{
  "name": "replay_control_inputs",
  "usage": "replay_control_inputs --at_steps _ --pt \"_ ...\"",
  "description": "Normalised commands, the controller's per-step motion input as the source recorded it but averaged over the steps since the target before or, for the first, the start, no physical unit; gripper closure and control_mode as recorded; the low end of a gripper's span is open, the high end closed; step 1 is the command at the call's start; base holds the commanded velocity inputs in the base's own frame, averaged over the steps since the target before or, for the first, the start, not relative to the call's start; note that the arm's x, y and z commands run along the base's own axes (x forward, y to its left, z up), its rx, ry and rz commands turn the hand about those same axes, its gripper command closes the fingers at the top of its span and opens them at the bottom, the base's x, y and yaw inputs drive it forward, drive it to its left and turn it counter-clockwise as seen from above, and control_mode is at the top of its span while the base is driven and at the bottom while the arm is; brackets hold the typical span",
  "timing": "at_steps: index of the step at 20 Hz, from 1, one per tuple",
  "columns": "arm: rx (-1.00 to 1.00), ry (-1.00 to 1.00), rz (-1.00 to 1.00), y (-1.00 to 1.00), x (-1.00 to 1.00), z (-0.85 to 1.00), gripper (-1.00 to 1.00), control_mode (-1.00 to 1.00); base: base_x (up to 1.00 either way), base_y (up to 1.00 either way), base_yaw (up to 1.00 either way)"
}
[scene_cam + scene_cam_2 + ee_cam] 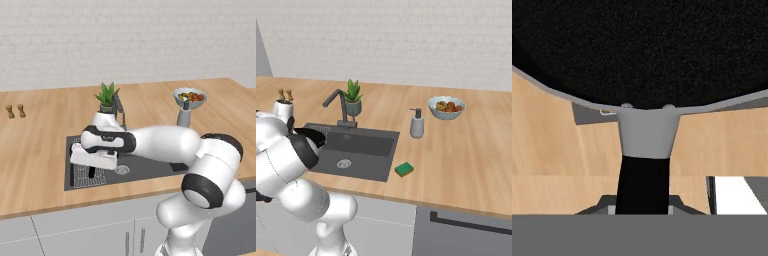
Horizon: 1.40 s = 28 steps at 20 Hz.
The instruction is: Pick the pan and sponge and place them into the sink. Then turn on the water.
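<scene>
The gripper (643, 210) is clamped on the long black handle of the pan (637, 50), whose round black inside spreads just beyond the finger tips, held above the left end of the sink (363, 145). On the wooden counter (466, 155), the green sponge (404, 169) lies just off the sink's front right corner. Farther back, the faucet (338, 102) and a potted plant (353, 100) stand along the sink's rear edge, with a soap dispenser (416, 123) and a fruit bowl (446, 107) off to the right.
</scene>
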Motion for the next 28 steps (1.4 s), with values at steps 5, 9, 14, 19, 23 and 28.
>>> replay_control_inputs --at_steps 5,9,14,19,23,28 --pt "-0.25 0.09 0.02 -0.59 0.00 0.01 1.00 -1.00 0.00 0.00 0.00" --pt "-0.13 0.05 0.03 -0.70 0.03 0.07 1.00 -1.00 0.00 0.00 0.00" --pt "-0.05 0.00 0.08 -0.70 0.03 0.02 1.00 -1.00 0.00 0.00 0.00" --pt "-0.01 0.00 0.22 -0.79 0.00 0.01 1.00 -1.00 0.00 0.00 0.00" --pt "0.00 0.00 0.27 -0.76 0.00 0.03 1.00 -1.00 0.00 0.00 0.00" --pt "0.00 0.00 0.30 -0.76 0.00 0.13 1.00 -1.00 0.00 0.00 0.00"
